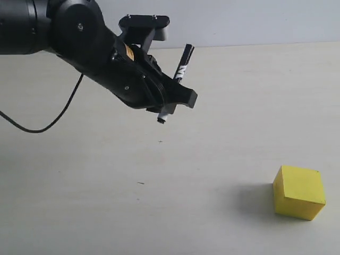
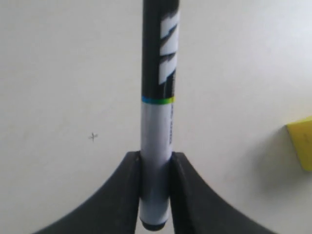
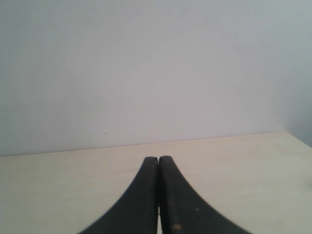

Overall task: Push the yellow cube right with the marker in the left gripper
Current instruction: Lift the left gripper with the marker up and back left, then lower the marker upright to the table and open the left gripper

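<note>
My left gripper (image 1: 174, 101) hangs above the table at upper centre, shut on the marker (image 1: 180, 69), which sticks out both sides of the jaws at a steep tilt. In the left wrist view the marker (image 2: 157, 122) runs straight out from between the fingers (image 2: 122, 195); my left gripper (image 2: 156, 161) pinches its white barrel. The yellow cube (image 1: 298, 192) rests on the table at lower right, well apart from the marker. One corner of the yellow cube (image 2: 302, 146) shows in the left wrist view. My right gripper (image 3: 159, 160) is shut with nothing in it.
The pale table (image 1: 106, 212) stretches to a grey wall (image 1: 255, 21) at the back. A black cable (image 1: 48, 125) hangs in a loop from the left arm. The right wrist view shows only the table (image 3: 243, 161) and the wall (image 3: 146, 63).
</note>
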Controlling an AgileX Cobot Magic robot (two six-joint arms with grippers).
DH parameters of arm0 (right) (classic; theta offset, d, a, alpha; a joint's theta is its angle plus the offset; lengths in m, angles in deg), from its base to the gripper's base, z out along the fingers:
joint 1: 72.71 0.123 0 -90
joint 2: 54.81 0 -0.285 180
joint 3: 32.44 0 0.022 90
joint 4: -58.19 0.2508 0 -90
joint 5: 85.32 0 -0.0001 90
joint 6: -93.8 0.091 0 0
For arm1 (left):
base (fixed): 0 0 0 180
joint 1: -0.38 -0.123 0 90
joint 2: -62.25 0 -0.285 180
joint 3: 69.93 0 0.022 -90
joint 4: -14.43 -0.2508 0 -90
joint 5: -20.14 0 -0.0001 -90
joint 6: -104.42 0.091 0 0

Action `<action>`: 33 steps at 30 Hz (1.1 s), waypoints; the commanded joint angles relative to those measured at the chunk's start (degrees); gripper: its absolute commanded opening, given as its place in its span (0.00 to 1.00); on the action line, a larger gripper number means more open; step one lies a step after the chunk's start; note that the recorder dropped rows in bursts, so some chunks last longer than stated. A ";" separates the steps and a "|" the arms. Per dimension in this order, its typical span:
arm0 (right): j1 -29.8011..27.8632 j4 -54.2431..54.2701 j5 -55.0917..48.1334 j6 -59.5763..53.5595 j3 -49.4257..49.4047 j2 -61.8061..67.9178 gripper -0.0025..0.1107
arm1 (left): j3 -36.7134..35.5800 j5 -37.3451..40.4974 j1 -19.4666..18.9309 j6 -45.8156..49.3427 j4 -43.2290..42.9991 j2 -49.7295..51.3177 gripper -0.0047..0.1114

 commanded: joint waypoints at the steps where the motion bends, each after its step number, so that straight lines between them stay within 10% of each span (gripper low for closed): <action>1: -0.26 -0.25 0.12 0.00 -0.26 -0.39 0.02 | -0.79 1.28 0.92 -1.67 4.67 -0.27 0.04; 6: -0.26 -0.15 0.12 0.00 -0.26 -0.39 0.02 | 0.07 -0.19 -0.37 -8.47 10.30 2.16 0.04; 14: -0.26 -0.15 0.12 0.00 -0.26 -0.39 0.02 | 0.20 4.83 -0.37 -32.37 -7.49 5.48 0.04; 33: -0.26 -0.14 0.12 0.00 -0.26 -0.39 0.02 | 1.42 8.11 -0.25 -32.88 -1.87 14.64 0.04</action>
